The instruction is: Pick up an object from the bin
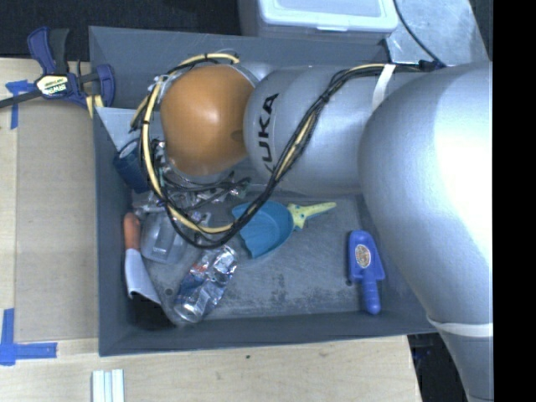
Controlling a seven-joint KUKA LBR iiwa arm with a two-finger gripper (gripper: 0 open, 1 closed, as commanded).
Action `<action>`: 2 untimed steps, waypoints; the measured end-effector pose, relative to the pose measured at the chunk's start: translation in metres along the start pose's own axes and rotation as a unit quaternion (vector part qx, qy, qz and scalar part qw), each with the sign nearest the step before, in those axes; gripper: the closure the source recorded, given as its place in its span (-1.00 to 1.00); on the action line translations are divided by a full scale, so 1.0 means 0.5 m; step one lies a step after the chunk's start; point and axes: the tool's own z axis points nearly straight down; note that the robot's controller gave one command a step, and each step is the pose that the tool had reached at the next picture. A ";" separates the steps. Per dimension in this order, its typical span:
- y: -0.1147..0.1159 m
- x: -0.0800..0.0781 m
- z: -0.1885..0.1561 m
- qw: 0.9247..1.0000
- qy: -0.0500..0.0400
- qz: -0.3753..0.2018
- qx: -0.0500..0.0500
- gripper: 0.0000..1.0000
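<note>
End effector (170,214) low over left heap (149,262), grip state indeterminate; adjacent crumpled wrapper (205,281) and blue scoop (265,229) may snag.

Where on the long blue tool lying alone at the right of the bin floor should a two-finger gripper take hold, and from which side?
Probably across the narrow middle of the blue tool, just below its round yellow label, coming straight down from above. It lies flat on the bin floor, apart from the other things, so both long sides are free.

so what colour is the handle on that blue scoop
Pale yellow-green: the handle of the blue plastic scoop, in the camera view.
</note>
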 end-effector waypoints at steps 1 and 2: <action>0.009 0.000 -0.059 1.000 0.003 -0.001 -0.006 1.00; 0.005 -0.001 -0.131 1.000 0.001 0.000 -0.004 1.00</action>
